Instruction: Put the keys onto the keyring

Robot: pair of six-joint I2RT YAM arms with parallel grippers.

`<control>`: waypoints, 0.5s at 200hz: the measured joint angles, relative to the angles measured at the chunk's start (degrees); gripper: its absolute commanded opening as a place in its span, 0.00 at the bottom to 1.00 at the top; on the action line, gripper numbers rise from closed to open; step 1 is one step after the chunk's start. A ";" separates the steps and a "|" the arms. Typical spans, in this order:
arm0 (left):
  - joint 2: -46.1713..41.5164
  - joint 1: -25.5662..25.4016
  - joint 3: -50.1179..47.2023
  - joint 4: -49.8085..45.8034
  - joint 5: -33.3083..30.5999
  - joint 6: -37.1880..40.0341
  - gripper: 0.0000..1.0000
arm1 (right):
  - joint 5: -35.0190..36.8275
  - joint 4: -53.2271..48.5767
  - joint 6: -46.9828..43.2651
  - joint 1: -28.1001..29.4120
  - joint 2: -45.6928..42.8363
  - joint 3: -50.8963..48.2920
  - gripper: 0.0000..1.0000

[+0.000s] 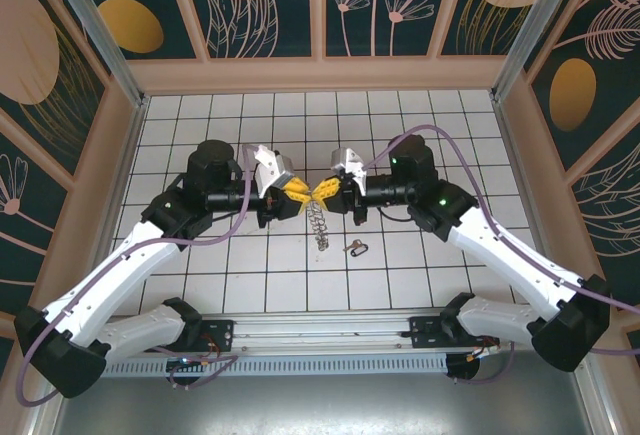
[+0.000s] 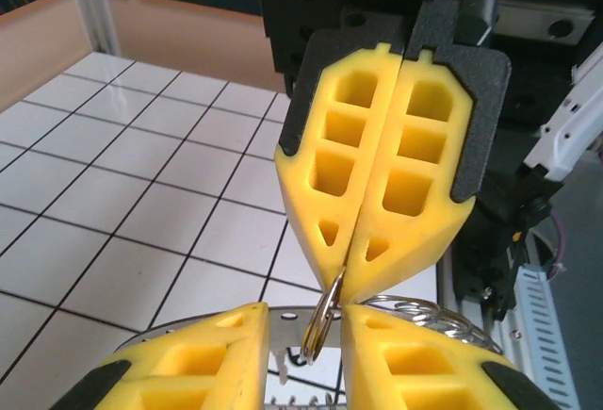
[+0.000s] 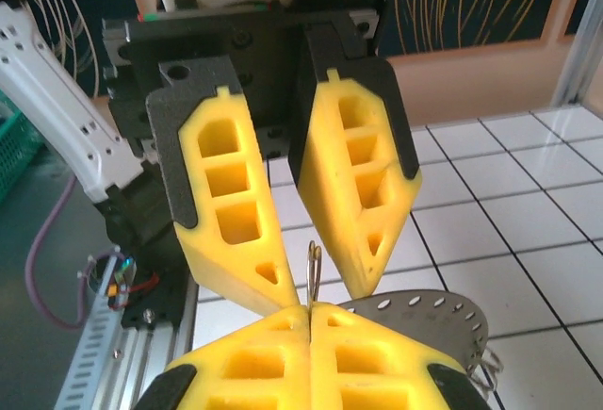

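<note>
At the table's (image 1: pixel 200 125) centre the two claws meet tip to tip along the 9-to-3 o'clock line. On the 9 o'clock side, the left gripper (image 1: pixel 297 195) has its yellow fingers (image 3: pixel 226 212) spread a little. The keyring (image 3: pixel 313 267) stands in that gap, and I cannot tell whether either left pad touches it. The ring is upright and edge-on, its flat face running along the line between the arms. On the 3 o'clock side, the right gripper (image 1: pixel 325 193) is pressed together and pinches the ring's lower rim. A wire coil (image 1: pixel 318 223) hangs from the ring at 6 o'clock, and a perforated metal disc (image 3: pixel 433 311) sits just beside it.

Down on the tiles lies what I take to be a key (image 1: pixel 355 248). It sits at about 5 o'clock from the right claw, near but apart, so the right arm is the nearer one.

Count: two claws, one ring, one coil, one disc, one loose key.
</note>
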 measured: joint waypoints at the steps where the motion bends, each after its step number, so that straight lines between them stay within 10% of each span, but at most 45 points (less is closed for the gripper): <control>1: 0.00 0.00 0.04 -0.09 -0.07 0.07 0.26 | 0.07 -0.17 -0.09 0.00 0.07 0.11 0.00; 100: 0.17 -0.11 1.57 -5.81 -2.16 4.48 0.20 | 4.04 -15.98 -8.15 2.78 4.11 8.68 0.00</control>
